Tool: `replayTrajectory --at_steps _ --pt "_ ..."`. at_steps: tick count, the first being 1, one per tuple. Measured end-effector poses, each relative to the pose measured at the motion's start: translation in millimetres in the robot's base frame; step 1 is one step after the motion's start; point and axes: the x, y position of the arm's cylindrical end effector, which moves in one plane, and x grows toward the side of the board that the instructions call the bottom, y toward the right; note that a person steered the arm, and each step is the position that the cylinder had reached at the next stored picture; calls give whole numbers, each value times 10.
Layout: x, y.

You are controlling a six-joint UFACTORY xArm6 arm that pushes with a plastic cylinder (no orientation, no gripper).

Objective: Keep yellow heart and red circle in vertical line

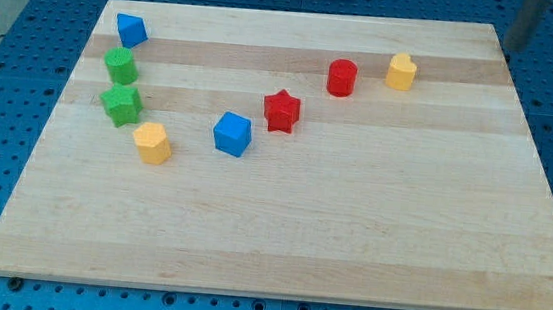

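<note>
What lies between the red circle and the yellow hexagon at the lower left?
In the camera view, the red star and blue cube lie between the red circle and yellow hexagon.

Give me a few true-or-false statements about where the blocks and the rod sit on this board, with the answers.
1. The red circle sits just to the view's left of a yellow block. True.
2. My tip is touching the red circle. False: it is at the view's top right corner, away from every block.
3. The two green blocks sit one above the other near the view's left edge. True.
4. The red star lies at the view's bottom edge. False: it is near the middle, up and right of a blue block.
5. Only one yellow block is on the board. False: a second yellow one lies below the green pair.
</note>
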Motion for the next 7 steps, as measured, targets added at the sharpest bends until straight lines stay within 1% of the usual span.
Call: replayTrajectory --at_steps 1,2,3,4,5,6,7 --pt "609 -286" --pt "612 -749" --pt "587 -1406" --pt "718 -1702" --pt "222 -1710" --pt "-48 -1724" --pt "738 -1578"
